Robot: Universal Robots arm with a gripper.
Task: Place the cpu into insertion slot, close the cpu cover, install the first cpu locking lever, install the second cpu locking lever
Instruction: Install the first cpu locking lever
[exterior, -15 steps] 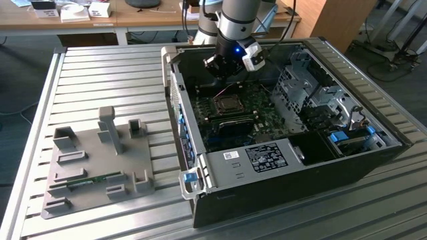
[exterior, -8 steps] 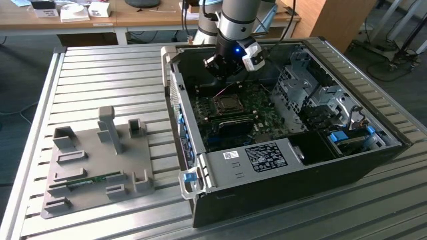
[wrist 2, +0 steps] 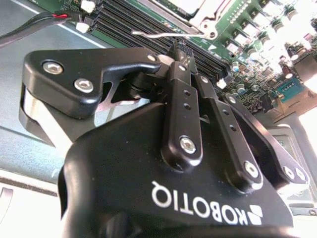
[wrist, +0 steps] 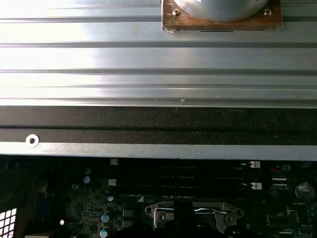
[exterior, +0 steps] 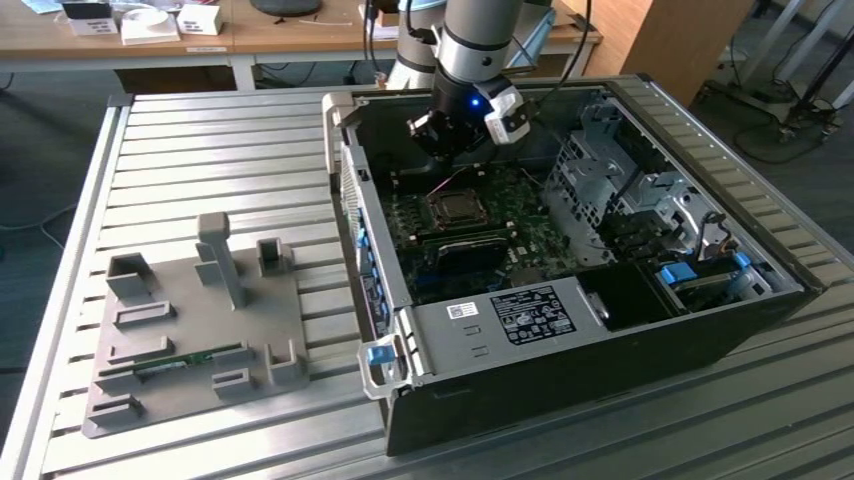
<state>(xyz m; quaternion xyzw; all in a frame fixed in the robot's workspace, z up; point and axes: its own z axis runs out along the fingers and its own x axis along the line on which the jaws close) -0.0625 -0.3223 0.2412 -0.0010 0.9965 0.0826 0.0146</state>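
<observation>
In the exterior view my gripper point(exterior: 450, 150) hangs inside the open computer case, just behind the insertion slot point(exterior: 458, 207) on the green motherboard point(exterior: 534, 235). In the second wrist view the gripper point(wrist 2: 177, 49) is shut, its black fingers point(wrist 2: 182, 99) pressed together with nothing visibly between them. Its tip points at a thin wire locking lever point(wrist 2: 161, 34) that runs beside the silvery cpu cover point(wrist 2: 205, 19). The cover lies flat on the slot, and the pale top of the cpu point(wrist 2: 182, 4) shows through its window. The first wrist view has the cover point(wrist: 194, 214) with a lever across it.
Long black memory slots point(wrist 2: 133, 22) lie between the gripper and the socket. A grey box with a white label point(exterior: 527, 315) and a metal drive cage point(exterior: 627, 190) crowd the case. A grey fixture plate point(exterior: 200, 320) sits on the slatted table at the exterior view's left.
</observation>
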